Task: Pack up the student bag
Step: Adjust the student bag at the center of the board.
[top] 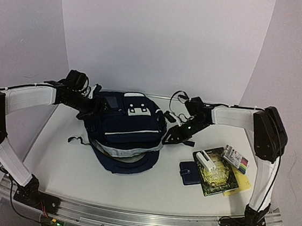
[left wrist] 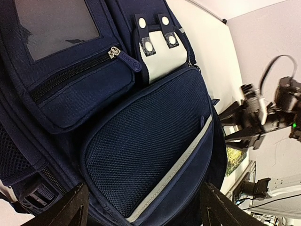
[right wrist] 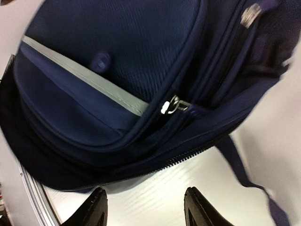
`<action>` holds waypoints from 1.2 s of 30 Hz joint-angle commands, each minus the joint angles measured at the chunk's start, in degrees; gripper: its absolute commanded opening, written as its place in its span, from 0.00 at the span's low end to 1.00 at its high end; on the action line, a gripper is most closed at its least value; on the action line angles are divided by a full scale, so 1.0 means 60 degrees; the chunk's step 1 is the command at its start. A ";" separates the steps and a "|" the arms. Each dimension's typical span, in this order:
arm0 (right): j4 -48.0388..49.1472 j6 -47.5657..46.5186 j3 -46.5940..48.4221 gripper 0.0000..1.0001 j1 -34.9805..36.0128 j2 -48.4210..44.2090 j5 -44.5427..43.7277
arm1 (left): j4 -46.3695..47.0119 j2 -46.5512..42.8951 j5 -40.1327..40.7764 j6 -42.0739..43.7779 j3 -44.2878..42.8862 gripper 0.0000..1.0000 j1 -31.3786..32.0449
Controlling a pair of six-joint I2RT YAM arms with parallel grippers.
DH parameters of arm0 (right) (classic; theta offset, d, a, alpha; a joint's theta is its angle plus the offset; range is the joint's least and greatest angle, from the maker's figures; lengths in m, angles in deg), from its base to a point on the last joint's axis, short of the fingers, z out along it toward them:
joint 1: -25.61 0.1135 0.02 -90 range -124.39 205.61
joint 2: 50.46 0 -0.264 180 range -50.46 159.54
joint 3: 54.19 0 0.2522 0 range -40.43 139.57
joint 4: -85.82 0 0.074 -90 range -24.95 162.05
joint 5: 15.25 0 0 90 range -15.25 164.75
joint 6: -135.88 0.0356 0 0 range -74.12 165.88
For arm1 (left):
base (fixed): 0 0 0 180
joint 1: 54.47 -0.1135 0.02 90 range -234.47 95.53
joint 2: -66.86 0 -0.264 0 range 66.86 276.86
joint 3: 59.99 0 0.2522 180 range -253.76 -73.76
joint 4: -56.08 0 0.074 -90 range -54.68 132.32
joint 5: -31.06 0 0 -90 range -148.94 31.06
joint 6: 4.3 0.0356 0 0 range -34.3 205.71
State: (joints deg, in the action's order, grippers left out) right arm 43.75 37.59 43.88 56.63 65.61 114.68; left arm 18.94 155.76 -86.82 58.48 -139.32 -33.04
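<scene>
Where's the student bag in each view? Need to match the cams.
Top external: student bag at centre of frame, lying flat.
Left wrist: bag fills nearly the whole frame, front pockets facing the camera.
Right wrist: bag fills the upper part of the frame.
Shared landmark: pale stripe across the front pocket.

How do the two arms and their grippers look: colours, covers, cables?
The left arm and right arm have white link covers, black joints and thin black cables. The left gripper and right gripper are black with dark fingers. A green light glows by the right gripper.
</scene>
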 commanded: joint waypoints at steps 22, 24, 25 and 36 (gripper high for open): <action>0.2823 0.0655 -0.1052 0.71 0.0886 -0.1600 0.0744 | -0.2151 -0.1661 0.1317 0.2827 0.0243 0.76 0.2569; 0.2487 -0.0886 -0.1186 0.78 0.0937 -0.2141 -0.0105 | -0.2580 -0.1779 0.1594 0.3120 0.0280 0.77 0.2643; 0.2304 -0.1515 -0.1118 0.80 0.1011 -0.2264 -0.0484 | -0.2829 -0.1817 0.1759 0.3269 0.0282 0.77 0.2673; 0.1085 -0.7259 0.0267 0.79 0.3228 -0.1340 -0.3344 | -0.2600 -0.3400 0.1540 0.1779 0.1199 0.76 0.1505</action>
State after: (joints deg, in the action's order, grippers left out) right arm 52.89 9.39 41.55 72.09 54.12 102.32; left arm 1.86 139.02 -74.99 73.43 -133.69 -19.86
